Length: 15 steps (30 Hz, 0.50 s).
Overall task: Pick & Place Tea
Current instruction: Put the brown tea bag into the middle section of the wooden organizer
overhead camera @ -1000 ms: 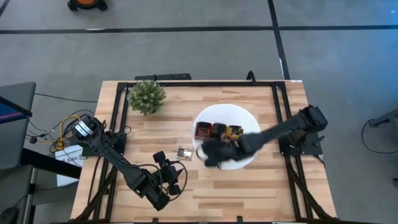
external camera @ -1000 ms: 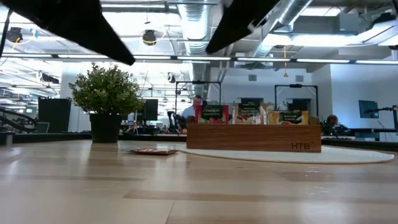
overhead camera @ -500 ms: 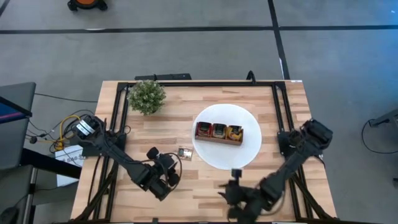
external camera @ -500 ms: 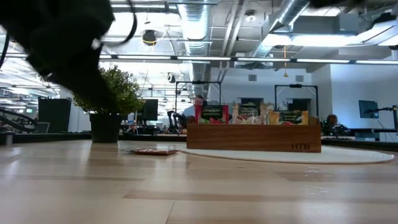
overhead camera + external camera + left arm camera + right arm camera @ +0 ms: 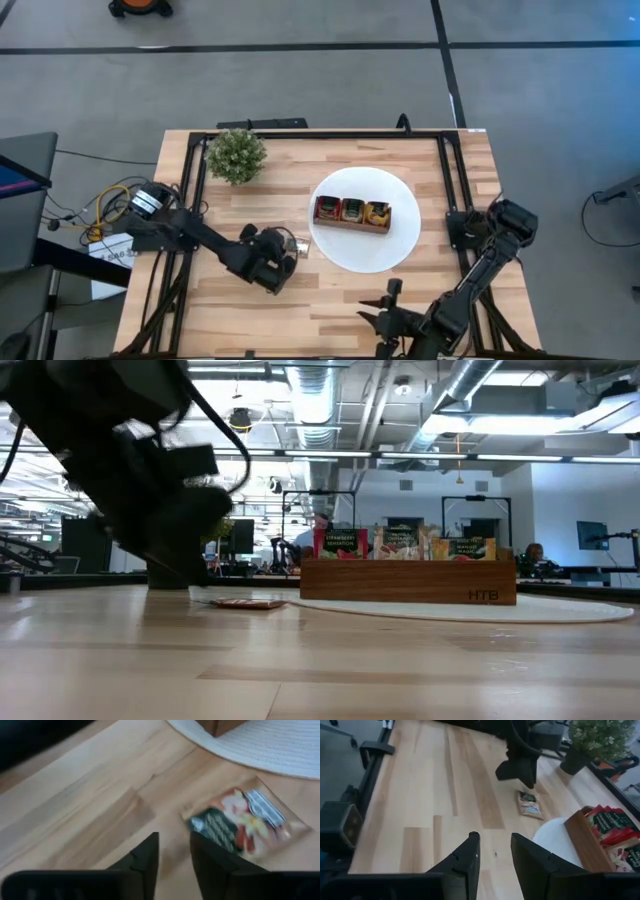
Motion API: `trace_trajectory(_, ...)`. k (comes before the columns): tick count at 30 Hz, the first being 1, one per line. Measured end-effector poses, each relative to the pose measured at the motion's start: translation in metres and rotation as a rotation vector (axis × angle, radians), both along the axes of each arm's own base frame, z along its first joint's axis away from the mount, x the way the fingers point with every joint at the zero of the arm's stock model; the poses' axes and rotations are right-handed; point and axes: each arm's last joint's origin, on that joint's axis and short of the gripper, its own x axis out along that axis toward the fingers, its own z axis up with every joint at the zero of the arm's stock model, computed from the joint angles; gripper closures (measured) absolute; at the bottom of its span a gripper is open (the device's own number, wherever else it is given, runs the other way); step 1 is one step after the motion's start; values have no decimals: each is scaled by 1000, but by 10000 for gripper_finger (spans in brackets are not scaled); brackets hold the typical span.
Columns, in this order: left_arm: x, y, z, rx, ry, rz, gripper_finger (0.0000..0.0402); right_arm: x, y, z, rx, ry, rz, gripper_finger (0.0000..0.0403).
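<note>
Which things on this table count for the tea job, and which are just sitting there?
Job:
- loose tea sachet lying flat on the wood beside the plate
- tea sachets standing in the wooden tray
- left gripper, close to the loose sachet
- right gripper, near the table's front edge

Lying about:
- white plate under the tray
- potted plant at a back corner

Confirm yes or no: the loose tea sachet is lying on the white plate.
No. The tea sachet lies flat on the bare wooden table, beside the white plate rim, near the left gripper.
</note>
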Motion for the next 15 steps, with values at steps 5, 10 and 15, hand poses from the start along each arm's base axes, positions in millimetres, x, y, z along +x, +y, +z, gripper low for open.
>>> trace_trajectory(5, 8, 6, -16, 141, 0, -9, 362, 13, -11, 0, -19, 10, -32, 301)
trace_trajectory(10, 13, 8, -27, 224, -30, 6, 398, 24, -22, 0, -17, 14, -69, 301)
trace_trajectory(15, 31, 3, -36, 184, 2, -164, 401, 27, -24, -1, 13, 47, -55, 301)
